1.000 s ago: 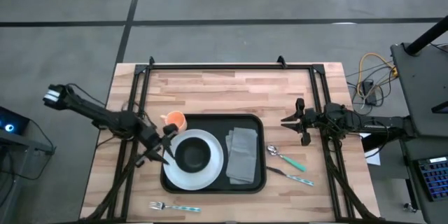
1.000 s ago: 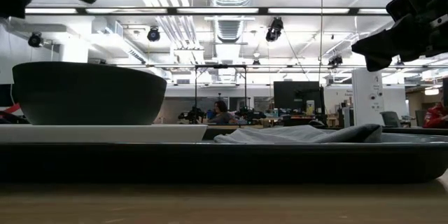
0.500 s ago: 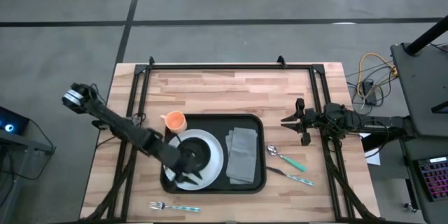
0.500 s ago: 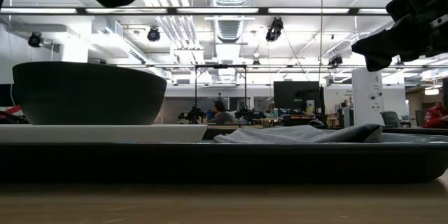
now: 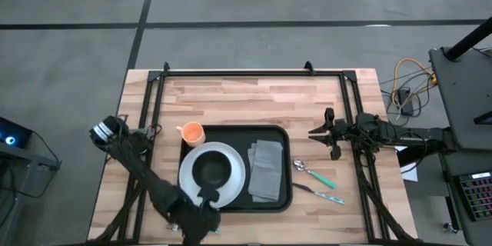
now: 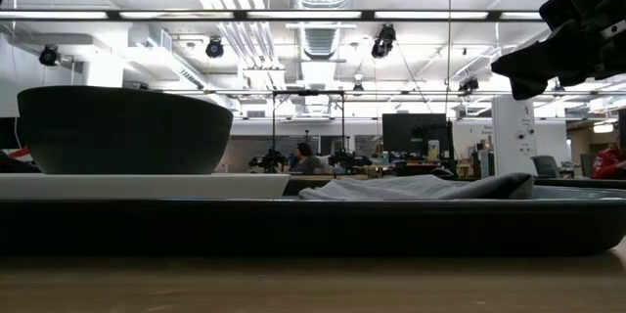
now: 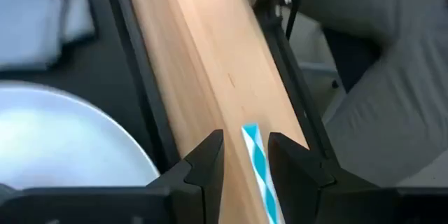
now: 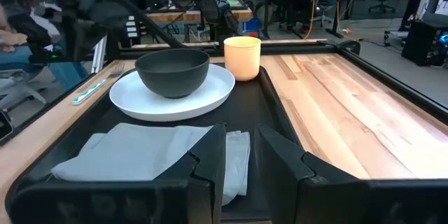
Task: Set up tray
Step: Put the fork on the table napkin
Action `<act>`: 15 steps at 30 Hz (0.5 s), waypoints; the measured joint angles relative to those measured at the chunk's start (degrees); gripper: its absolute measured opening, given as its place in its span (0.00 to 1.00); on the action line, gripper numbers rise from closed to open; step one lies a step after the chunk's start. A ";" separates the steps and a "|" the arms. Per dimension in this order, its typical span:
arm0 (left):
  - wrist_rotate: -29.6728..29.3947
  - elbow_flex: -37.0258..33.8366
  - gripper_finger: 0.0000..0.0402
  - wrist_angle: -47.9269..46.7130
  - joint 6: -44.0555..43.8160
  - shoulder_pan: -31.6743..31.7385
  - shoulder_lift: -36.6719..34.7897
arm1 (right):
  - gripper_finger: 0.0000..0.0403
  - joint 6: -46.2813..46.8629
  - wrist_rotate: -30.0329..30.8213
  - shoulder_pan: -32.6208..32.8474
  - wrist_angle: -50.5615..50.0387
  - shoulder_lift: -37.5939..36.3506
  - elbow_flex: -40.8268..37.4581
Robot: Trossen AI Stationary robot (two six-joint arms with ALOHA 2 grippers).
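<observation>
Left claw (image 7: 246,155) above fork (image 7: 258,162), tray (image 5: 281,196) holding plate (image 5: 189,189)

Both arms were dark, near-black, built from slim tube links with chunkier joint housings; left arm (image 5: 142,173) had a pale grey-white cap at its outer joint; right arm (image 5: 384,134) ended in blocky black hardware; left gripper (image 7: 246,155) and right gripper (image 8: 241,152) each showed two matte black fingers, flat-faced with angular, stepped bases; no markings or screws legible.
</observation>
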 joint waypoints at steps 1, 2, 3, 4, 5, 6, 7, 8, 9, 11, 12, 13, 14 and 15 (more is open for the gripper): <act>-0.32 0.03 0.23 -0.52 -1.99 -0.80 0.61 | 0.17 0.01 0.00 0.00 0.02 0.00 0.00; -0.32 -0.12 0.23 -0.75 -4.03 -1.47 1.04 | 0.17 0.00 0.00 0.00 0.01 0.00 0.00; -0.33 -0.47 0.23 -0.49 -6.13 -2.20 1.29 | 0.17 0.00 0.00 0.00 0.02 0.00 0.00; -0.33 -1.10 0.23 -0.30 -8.15 -2.84 1.31 | 0.17 0.00 0.00 0.00 0.02 0.00 0.00; -0.35 -1.91 0.23 -0.40 -10.16 -3.50 1.31 | 0.17 0.00 0.00 0.00 0.00 0.00 0.00; -0.38 -2.77 0.23 -0.47 -12.18 -4.06 1.31 | 0.17 0.00 0.00 0.00 0.00 0.00 0.00; -0.39 -3.73 0.23 -0.42 -14.37 -4.57 1.38 | 0.17 0.00 0.00 0.00 0.00 0.00 0.00; -0.39 -4.58 0.23 -0.49 -16.69 -5.08 1.40 | 0.17 0.00 0.00 0.00 0.00 0.00 0.00; -0.37 -5.28 0.23 -0.63 -18.34 -5.55 1.42 | 0.17 0.00 0.00 0.00 0.00 -0.02 0.00; -0.37 -6.27 0.23 -0.21 -19.82 -6.23 1.42 | 0.17 0.00 0.00 0.00 0.01 0.00 0.00; -0.37 -6.75 0.23 -0.16 -20.61 -6.47 1.40 | 0.17 0.00 0.00 0.00 0.02 0.00 0.00; -0.35 -7.18 0.23 -0.34 -21.63 -6.70 1.42 | 0.17 0.00 0.00 0.00 0.02 0.00 0.00; -0.27 -7.48 0.23 -0.39 -22.59 -6.76 1.42 | 0.17 0.00 0.00 0.00 0.01 0.00 0.00; -0.26 -7.62 0.23 -0.39 -23.24 -6.82 1.42 | 0.17 0.00 0.00 0.00 0.00 0.00 0.00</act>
